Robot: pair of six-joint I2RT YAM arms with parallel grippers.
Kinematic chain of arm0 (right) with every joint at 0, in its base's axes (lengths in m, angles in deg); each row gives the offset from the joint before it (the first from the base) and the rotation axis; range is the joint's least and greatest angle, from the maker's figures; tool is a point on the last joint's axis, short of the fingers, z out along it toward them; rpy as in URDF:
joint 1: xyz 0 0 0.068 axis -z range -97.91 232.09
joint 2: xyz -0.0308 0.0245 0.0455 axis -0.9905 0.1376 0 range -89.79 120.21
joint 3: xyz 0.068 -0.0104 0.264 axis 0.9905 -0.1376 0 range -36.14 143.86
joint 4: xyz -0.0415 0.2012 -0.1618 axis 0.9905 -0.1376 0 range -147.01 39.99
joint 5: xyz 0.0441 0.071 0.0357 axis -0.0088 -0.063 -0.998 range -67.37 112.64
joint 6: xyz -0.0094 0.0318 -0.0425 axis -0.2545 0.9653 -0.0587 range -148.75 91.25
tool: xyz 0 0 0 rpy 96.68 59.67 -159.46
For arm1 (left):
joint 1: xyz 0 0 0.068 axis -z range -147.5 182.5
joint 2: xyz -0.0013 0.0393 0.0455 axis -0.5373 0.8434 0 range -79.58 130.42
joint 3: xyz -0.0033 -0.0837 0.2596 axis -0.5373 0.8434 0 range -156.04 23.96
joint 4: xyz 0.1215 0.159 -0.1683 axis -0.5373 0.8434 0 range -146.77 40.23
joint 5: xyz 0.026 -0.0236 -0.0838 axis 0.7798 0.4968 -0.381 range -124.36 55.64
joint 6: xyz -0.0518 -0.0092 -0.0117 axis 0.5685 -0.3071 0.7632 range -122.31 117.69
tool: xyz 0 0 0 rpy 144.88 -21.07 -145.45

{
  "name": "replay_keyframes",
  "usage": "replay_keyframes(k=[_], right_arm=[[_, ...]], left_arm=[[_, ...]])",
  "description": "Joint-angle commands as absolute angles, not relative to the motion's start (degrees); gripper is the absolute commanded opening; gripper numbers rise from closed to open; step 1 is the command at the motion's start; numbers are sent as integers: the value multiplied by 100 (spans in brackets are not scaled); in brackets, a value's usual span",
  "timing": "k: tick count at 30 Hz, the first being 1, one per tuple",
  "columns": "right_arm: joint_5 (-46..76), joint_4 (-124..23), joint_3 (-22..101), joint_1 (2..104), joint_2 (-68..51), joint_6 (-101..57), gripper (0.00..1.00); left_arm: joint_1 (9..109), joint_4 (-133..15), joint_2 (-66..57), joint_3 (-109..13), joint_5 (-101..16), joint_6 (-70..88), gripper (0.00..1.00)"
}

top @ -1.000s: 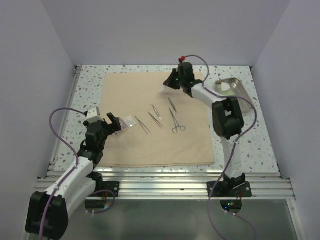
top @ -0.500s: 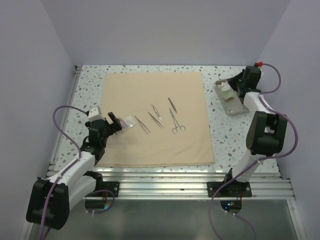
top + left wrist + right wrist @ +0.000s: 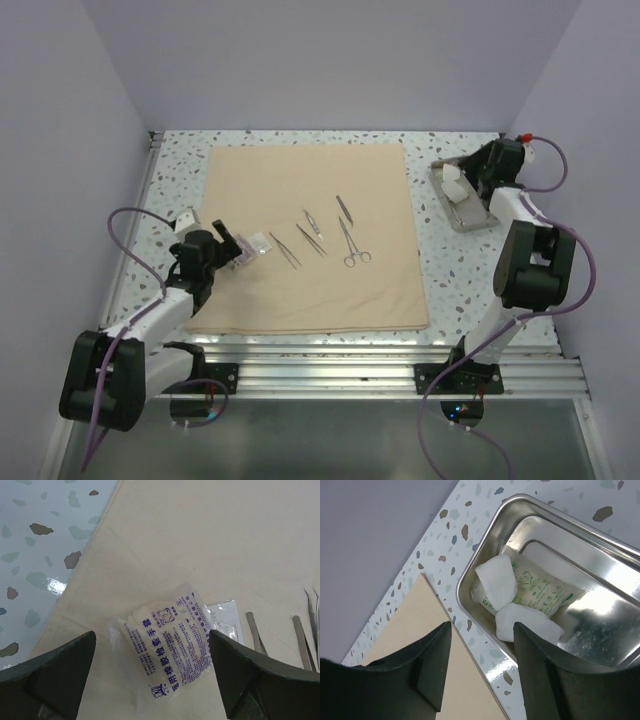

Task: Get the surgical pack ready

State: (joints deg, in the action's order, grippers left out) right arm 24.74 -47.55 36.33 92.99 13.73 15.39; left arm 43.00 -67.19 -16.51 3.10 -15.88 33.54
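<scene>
Our right hand (image 3: pixel 482 635) has swung from the cloth (image 3: pixel 310 240) to the far-right steel tray (image 3: pixel 470 575) and parted, leaving gauze (image 3: pixel 495 580) inside. Our left hand (image 3: pixel 152 635) waits spread above a packet (image 3: pixel 167 650).

The cloth (image 3: pixel 300 175) is bare along its far quarter and near edge, so a claw could pass there, but the row of instruments (image 3: pixel 320 235) bars the middle band. In front of my left claw (image 3: pixel 155 680), spread wide, lie a printed packet (image 3: pixel 167 647) and a smaller clear packet (image 3: pixel 225 622) touching its right side; the speckled worktop (image 3: pixel 40 540) to the left is free. My right claw (image 3: pixel 480 665), jaws parted, hangs above the steel tray (image 3: pixel 580 530), where white pads (image 3: pixel 495 580) on a green-printed packet (image 3: pixel 545 592) fill one end, the remaining floor bare, with the wall (image 3: pixel 370 530) close beyond.
</scene>
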Motion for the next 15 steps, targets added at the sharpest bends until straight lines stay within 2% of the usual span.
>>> replay_keyframes(k=[1, 5, 6, 8, 9, 11, 14, 15], right_arm=[[2607, -4439, 3427, 9299, 1041, 1519, 57], [2457, -4272, 2962, 9212, 584, 1493, 58], [2448, -4236, 2856, 9150, 470, 1476, 58], [2431, -4113, 2575, 9071, 101, 1423, 58], [2439, -4113, 2504, 8984, -5, 1388, 58], [2326, -4122, 2381, 8904, -304, 1318, 58], [2107, -4305, 2458, 8588, -524, 1098, 59], [1975, -4411, 2503, 8309, -524, 941, 59]], left_arm=[[4217, -6609, -1525, 58, -1511, 3714, 98], [4146, -6696, -1209, 14, -1704, 3803, 88], [4138, -6714, -1138, -3, -1748, 3803, 83], [4120, -6706, -936, -74, -1836, 3812, 78], [4111, -6714, -875, -91, -1854, 3812, 71], [4094, -6741, -743, -118, -1907, 3820, 66], [4085, -6811, -628, -135, -1977, 3794, 45], [4085, -6828, -619, -135, -1995, 3794, 30]])
